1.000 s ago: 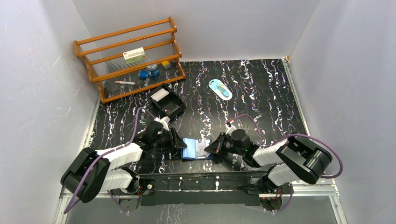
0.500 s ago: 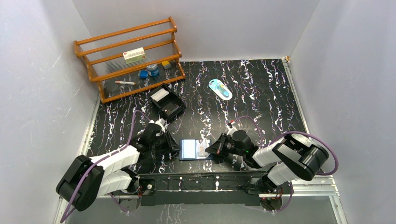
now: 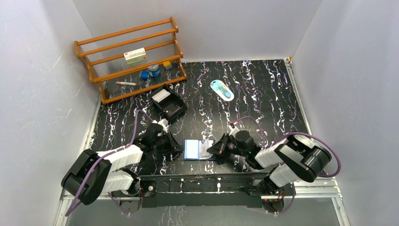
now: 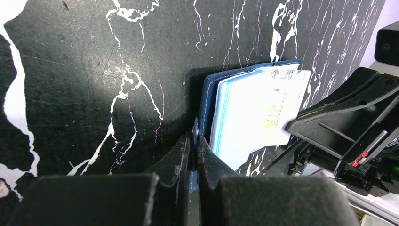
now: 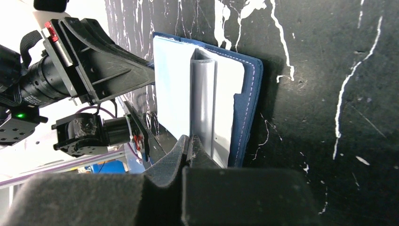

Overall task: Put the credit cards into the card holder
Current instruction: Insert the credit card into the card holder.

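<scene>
Your left gripper (image 4: 193, 143) had just snapped from half-open to closed, pinching the left edge of the navy-blue folding card holder (image 4: 206, 101); it lay open on the black marbled tabletop (image 4: 94, 70) between the arms, so it looked braced for insertion; right gripper (image 5: 188, 145) stayed closed over the white-and-gold plastic credit cards (image 4: 268, 99); couldn't tell whether it gripped card or pocket; one corner was hidden under its finger.
</scene>
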